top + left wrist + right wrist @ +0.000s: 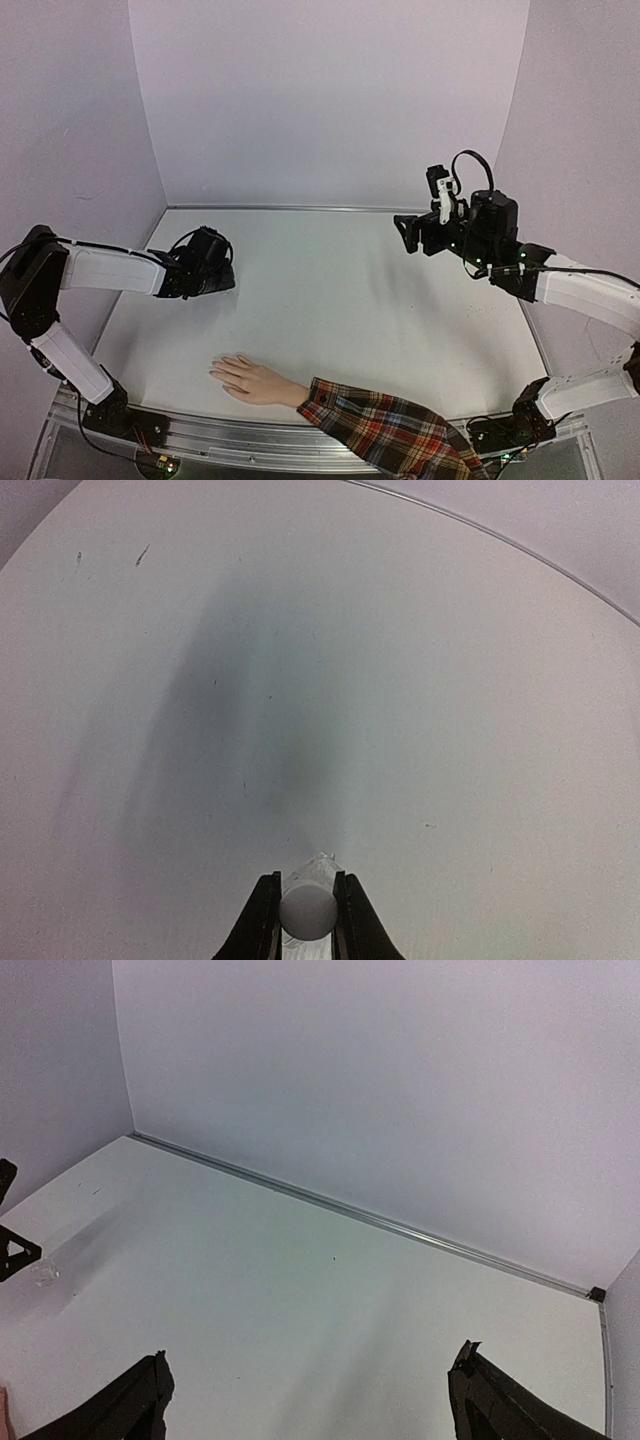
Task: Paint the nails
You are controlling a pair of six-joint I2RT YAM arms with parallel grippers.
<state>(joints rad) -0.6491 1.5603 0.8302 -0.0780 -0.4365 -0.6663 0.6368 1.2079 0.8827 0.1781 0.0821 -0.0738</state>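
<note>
Top external: one mannequin hand (255, 382); left claw (305, 882) pinching one white-capped bottle (307, 912); right claw (312, 1355) wide open, empty.

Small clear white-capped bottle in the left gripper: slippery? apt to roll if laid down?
Probably slippery: the small clear white-capped bottle looks smooth and glossy where the left gripper pinches it. Its round shape suggests it would roll if laid sideways. Likely light: it fits between the fingers.

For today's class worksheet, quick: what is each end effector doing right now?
Left end effector: shut on the white-capped bottle.
Right end effector: open, holding nothing.
</note>
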